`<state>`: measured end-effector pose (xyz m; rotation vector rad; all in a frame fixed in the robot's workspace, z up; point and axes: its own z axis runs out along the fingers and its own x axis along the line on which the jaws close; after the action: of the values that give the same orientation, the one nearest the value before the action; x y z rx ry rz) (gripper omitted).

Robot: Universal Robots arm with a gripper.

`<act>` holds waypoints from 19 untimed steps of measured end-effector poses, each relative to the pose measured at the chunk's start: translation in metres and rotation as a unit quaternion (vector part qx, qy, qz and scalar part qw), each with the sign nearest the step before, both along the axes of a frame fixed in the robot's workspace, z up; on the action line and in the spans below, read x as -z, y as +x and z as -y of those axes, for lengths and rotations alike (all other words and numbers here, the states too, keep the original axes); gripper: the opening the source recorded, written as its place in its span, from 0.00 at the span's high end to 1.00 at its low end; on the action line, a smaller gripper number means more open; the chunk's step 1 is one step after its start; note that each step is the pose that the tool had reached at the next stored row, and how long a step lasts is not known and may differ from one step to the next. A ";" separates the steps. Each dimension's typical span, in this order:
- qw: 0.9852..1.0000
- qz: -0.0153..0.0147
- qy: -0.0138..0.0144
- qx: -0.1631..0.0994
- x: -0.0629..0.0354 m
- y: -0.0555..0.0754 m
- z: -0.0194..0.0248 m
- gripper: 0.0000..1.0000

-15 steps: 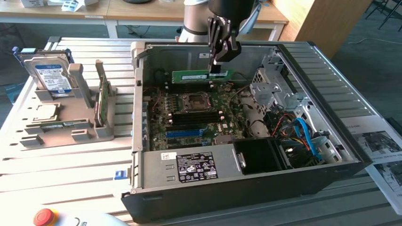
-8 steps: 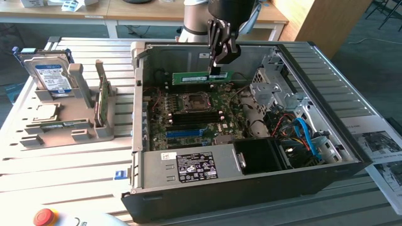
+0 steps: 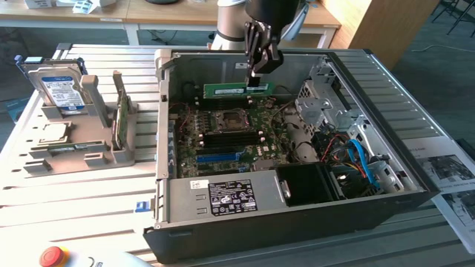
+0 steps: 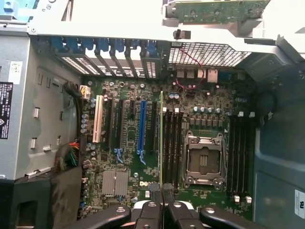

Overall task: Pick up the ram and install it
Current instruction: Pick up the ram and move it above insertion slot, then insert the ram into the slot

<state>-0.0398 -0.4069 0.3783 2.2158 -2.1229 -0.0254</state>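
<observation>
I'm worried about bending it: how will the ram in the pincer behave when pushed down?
The ram is likely stiff: it juts level from the pincer without sagging. Probably light, since a grip near one end carries it. Edge-on it looks thin, so sideways force might snap it.

1. You are looking at a pale grey arm tube [image 3: 228, 22] that is meeting a black wrist block [image 3: 271, 10].
2. The gripper [image 3: 257, 78] is showing black, jointed links.
3. In the wrist view, round silver pins [image 4: 148, 205] are dotting those links, and a white plate [image 4: 188, 204] is sitting between them.
4. A bluish-grey cap [image 3: 298, 21] is perhaps covering a joint.
</observation>
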 end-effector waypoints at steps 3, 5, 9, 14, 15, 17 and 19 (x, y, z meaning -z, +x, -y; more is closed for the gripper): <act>1.000 0.000 0.000 0.000 0.0002 0.000 -0.0043 0.88; 1.000 0.000 0.000 0.000 0.0003 0.001 -0.0070 0.88; 1.000 0.000 0.000 0.001 0.0007 0.001 -0.0112 0.88; 1.000 0.000 0.000 0.001 0.0009 0.001 -0.0132 0.88; 1.000 0.000 0.000 0.001 0.0009 0.001 -0.0133 0.88; 1.000 0.000 0.000 0.001 0.0009 0.001 -0.0133 0.88; 1.000 0.000 0.000 0.001 0.0009 0.001 -0.0133 0.88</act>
<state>-0.0389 -0.3937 0.3774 2.2130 -2.1257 -0.0255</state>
